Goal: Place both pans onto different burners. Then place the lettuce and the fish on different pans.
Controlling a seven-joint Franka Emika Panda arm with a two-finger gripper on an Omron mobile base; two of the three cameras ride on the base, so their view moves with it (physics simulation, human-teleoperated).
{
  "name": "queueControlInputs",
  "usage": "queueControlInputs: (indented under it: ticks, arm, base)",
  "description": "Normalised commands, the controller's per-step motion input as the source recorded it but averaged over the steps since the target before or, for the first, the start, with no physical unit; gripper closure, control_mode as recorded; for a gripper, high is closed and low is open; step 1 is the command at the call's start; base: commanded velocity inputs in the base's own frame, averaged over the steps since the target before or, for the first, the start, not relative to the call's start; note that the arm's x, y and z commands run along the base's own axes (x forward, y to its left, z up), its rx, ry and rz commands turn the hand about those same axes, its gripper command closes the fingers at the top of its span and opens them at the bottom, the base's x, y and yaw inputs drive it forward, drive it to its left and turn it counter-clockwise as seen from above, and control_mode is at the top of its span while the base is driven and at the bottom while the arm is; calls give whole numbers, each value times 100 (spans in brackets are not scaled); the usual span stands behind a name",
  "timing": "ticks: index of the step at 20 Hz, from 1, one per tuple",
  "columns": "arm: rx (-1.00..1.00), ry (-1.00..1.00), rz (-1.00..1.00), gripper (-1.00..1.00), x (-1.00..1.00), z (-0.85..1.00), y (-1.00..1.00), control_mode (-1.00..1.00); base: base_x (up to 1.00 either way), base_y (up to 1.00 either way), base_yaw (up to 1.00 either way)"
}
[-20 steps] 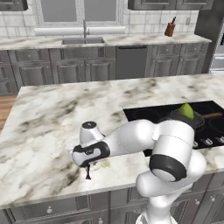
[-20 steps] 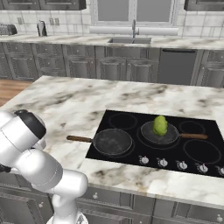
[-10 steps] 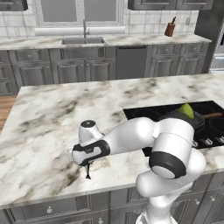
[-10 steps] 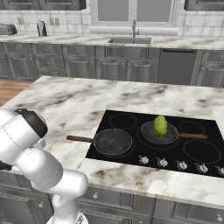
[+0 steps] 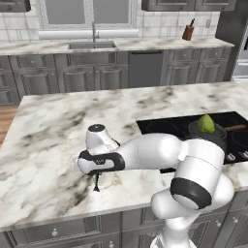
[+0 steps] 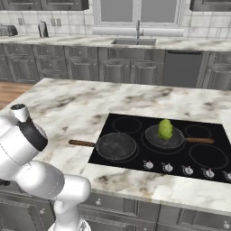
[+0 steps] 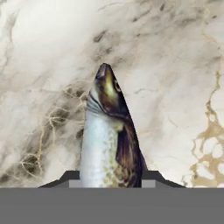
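You have the tool (image 5: 97,183) low over the marble worktop (image 5: 48,131), close to its near edge and well to the left of the cooktop (image 6: 158,144), with the white arm stretched out sideways from the base. In the hand view the fish (image 7: 109,135) rises straight up between the two dark tips (its head points away from the camera, its silver belly and darker back both visible), and the tool is pinching it around the middle of its body. Whether the fish is touching the marble beneath it, you cannot tell from these views. Over on the black glass, both pans sit on separate burners: the left pan (image 6: 116,146) is bare, its wooden handle pointing left out over the marble, and the right pan (image 6: 164,136) carries the lettuce (image 6: 165,129), upright on its middle, with its handle pointing right. A row of small silver knobs (image 6: 187,169) runs along the cooktop's near edge.
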Motion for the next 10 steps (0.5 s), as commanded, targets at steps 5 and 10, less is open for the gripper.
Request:
queueControlInputs:
  ticks: [5, 10]
  arm:
    - [0, 0, 0, 100, 0, 59, -10, -100]
    - [0, 0, 0, 100, -8, 47, -28, -100]
  base:
    - [0, 0, 0]
    - [0, 0, 0]
